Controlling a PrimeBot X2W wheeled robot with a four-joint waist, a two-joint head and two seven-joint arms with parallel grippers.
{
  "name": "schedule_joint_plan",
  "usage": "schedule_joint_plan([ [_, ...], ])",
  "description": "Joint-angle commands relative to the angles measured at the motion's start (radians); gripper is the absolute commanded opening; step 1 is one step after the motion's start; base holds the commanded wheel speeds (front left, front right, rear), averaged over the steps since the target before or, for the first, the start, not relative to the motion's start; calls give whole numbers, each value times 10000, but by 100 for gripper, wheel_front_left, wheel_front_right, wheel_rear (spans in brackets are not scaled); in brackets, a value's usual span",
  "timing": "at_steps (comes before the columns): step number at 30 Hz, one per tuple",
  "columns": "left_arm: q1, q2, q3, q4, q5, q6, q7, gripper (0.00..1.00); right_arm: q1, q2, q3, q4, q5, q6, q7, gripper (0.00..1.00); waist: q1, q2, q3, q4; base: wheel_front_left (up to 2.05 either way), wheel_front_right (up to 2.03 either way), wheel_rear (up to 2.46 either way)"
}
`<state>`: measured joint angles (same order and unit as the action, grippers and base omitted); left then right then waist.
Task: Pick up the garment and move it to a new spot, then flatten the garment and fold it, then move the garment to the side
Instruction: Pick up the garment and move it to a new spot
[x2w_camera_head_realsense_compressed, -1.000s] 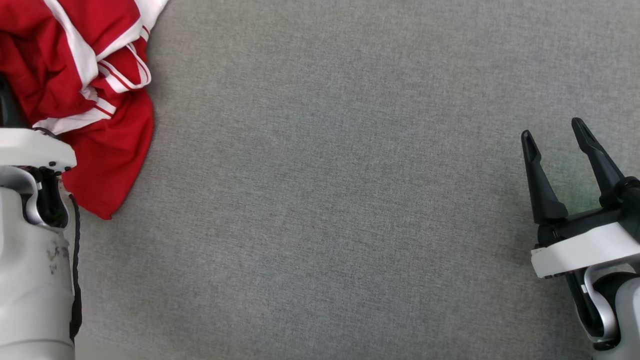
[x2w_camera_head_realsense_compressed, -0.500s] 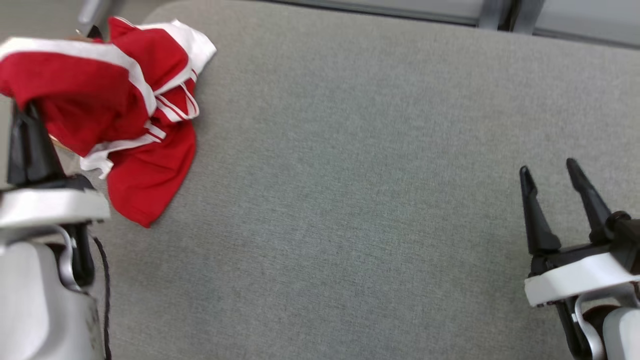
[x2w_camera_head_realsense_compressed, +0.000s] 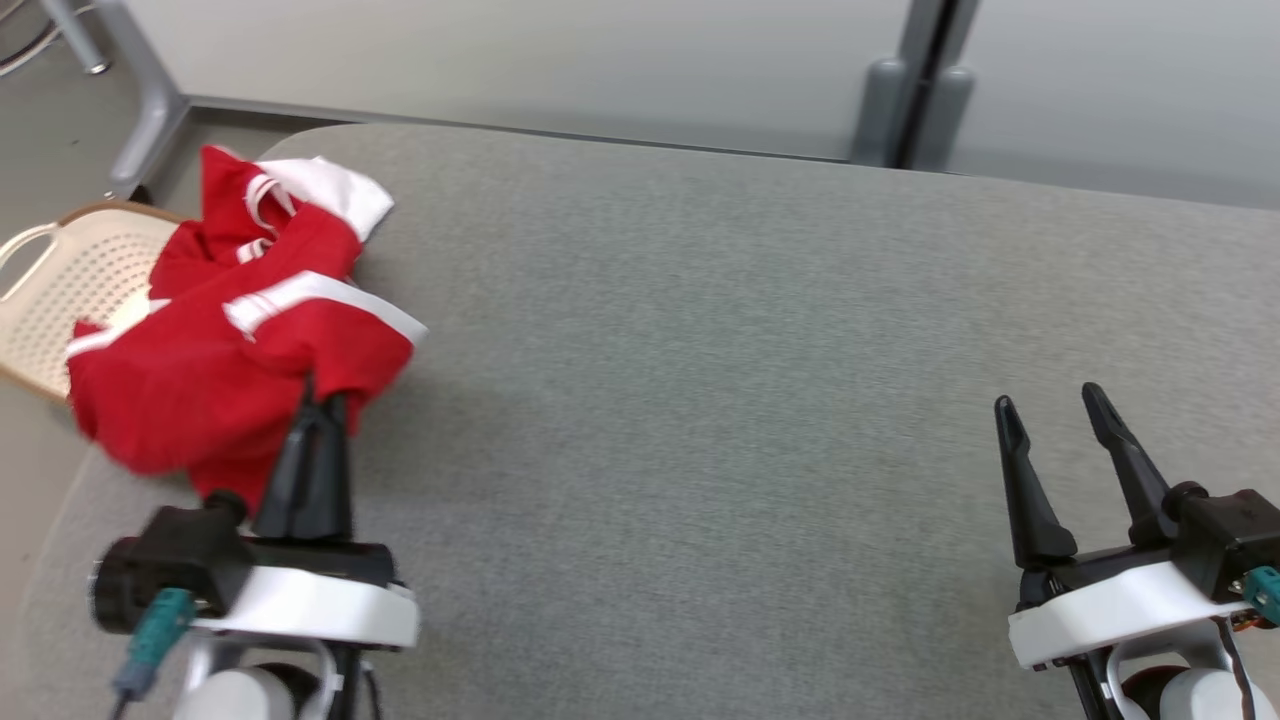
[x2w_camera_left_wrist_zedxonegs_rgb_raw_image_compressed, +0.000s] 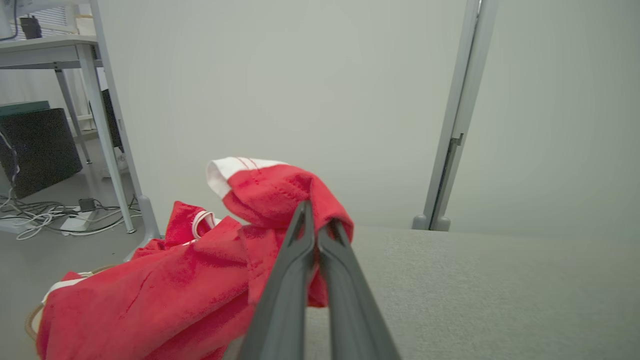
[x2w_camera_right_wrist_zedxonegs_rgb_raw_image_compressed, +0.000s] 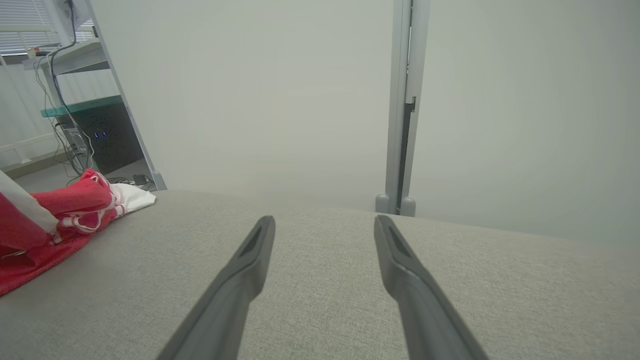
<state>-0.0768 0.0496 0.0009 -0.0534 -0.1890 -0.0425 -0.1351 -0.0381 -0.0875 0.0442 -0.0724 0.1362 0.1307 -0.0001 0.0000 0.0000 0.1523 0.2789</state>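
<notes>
Now | basket (x2w_camera_head_realsense_compressed: 60, 290): cream, off the bench at 9 o'clock, partly under cloth | garment (x2w_camera_head_realsense_compressed: 240, 370): red with white stripes, bunched at the 10 o'clock corner of the grey bench (x2w_camera_head_realsense_compressed: 700, 400) | left gripper (x2w_camera_head_realsense_compressed: 322, 408): 7 o'clock, pressed together, pinching a garment fold | right gripper (x2w_camera_head_realsense_compressed: 1048, 398): 4 o'clock, spread, over the bench.

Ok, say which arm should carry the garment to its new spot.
Left. The left gripper is shut on the garment; the right gripper is open over the table, well apart from it.
</notes>
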Motion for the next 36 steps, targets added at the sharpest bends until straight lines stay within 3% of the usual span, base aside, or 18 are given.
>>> schedule_joint_plan([
  [1, 126, 23, -332, -233, -88, 74, 127, 0, 95, 9, 67, 39, 66, 1, -53, 100, 0, 0, -197, -541, 0, 0, 0],
  [11, -886, 24, -2861, -45, -355, -385, 637, 0, -75, 89, 360, 32, 68, 1, -75, 100, 0, 0, 193, -2808, 0, 0, 0],
  [21, -3498, 35, -5313, 1335, -801, -396, 444, 0, -676, 262, 350, 307, 424, 2, -583, 100, 0, 0, 1808, -5318, 0, 0, 0],
  [29, -4756, 32, -6986, 2855, -1114, -491, 376, 0, -941, 351, 505, 856, 778, 1, -1094, 100, 0, 0, 2586, -6336, 0, 0, 0],
  [31, -4958, 33, -7256, 3280, -1177, -534, 311, 100, -1000, 355, 538, 986, 826, 1, -1192, 100, 0, 0, 2615, -6393, 0, 0, 0],
  [36, -5095, 30, -7548, 3872, -1170, -563, -54, 100, -1116, 359, 555, 1148, 979, 1, -1307, 100, 0, 0, 2482, -6251, 0, 0, 0],
])
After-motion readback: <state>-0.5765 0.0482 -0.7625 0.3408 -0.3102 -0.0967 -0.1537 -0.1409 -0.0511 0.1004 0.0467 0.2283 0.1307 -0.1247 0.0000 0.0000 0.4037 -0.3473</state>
